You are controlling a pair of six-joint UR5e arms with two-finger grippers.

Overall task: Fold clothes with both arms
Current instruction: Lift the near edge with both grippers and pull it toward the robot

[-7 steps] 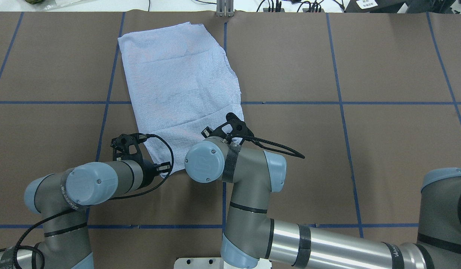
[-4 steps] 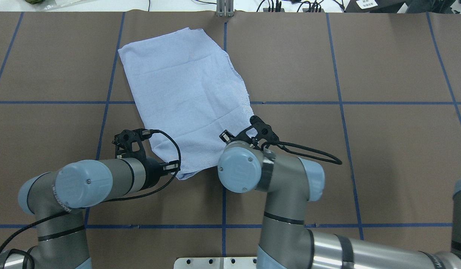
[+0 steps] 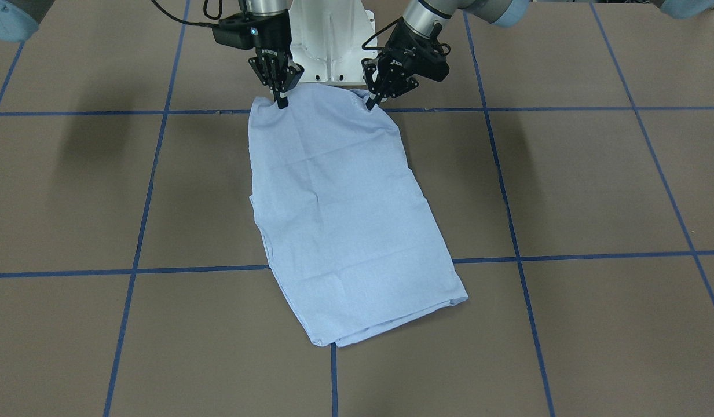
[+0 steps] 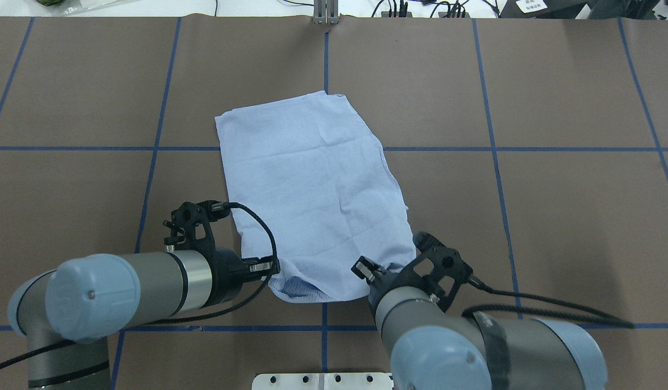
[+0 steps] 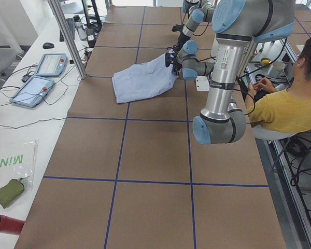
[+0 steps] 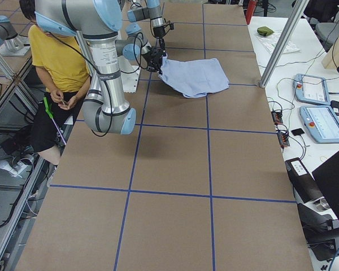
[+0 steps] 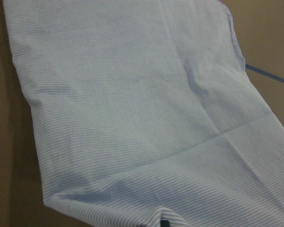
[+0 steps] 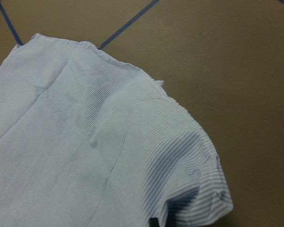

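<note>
Both tight on the shirt (image 3: pixel 345 208) (one near corner each): left gripper (image 3: pixel 370 103), right gripper (image 3: pixel 282 102).

Light blue striped shirt (image 4: pixel 312 189) lies folded, near edge raised.

The overhead camera sits behind the base (image 4: pixel 290 381), looking forward and down on the table (image 4: pixel 556 216). The front one faces back at it, steeply down. Two side cameras stand farther off at the table's ends, looking along it. Both wrist cameras hang close over the shirt (image 7: pixel 132 104), which every view shares.
</note>
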